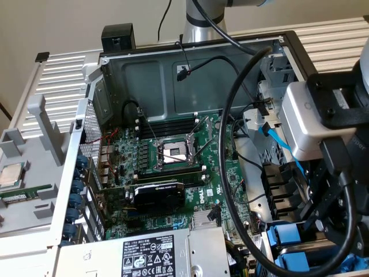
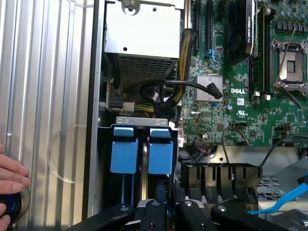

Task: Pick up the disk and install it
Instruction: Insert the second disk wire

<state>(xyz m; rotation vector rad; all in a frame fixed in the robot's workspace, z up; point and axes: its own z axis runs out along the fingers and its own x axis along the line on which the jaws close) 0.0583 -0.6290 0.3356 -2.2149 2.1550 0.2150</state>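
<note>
Case: an open desktop computer case (image 1: 196, 63) lies on a slatted metal table (image 2: 48, 72), its inside facing up.
Disk: a blue carrier frame (image 2: 160, 156) stands on edge in the drive bay at the corner of the case, beside the power supply (image 2: 142, 29). It is the frame nearer the motherboard (image 2: 240, 115); the metal drive body itself is hidden.
Second carrier: another blue frame (image 2: 124, 154) sits just beside the disk, on the side nearer the case wall.
Gripper: the black gripper (image 2: 168, 211) hangs right over the drive bay, in line with the disk's frame.
Gripper state: cannot be told, whether wide or narrow, nor whether it clamps the frame.
Arm: its grey wrist housing (image 1: 314, 124) fills the exterior view's right, with thick black cables looping over the case.
Motherboard parts: an open CPU socket (image 1: 173, 153), a black graphics card (image 1: 158, 193) and a finned heatsink (image 2: 209, 86).
Cable: a flat blue cable (image 1: 277, 141) runs near the bay.
Loose chip: a square CPU chip (image 1: 11, 175) rests outside the case at the exterior view's left.
Person: a hand (image 2: 9, 178) rests on the table, well apart from the bay.
</note>
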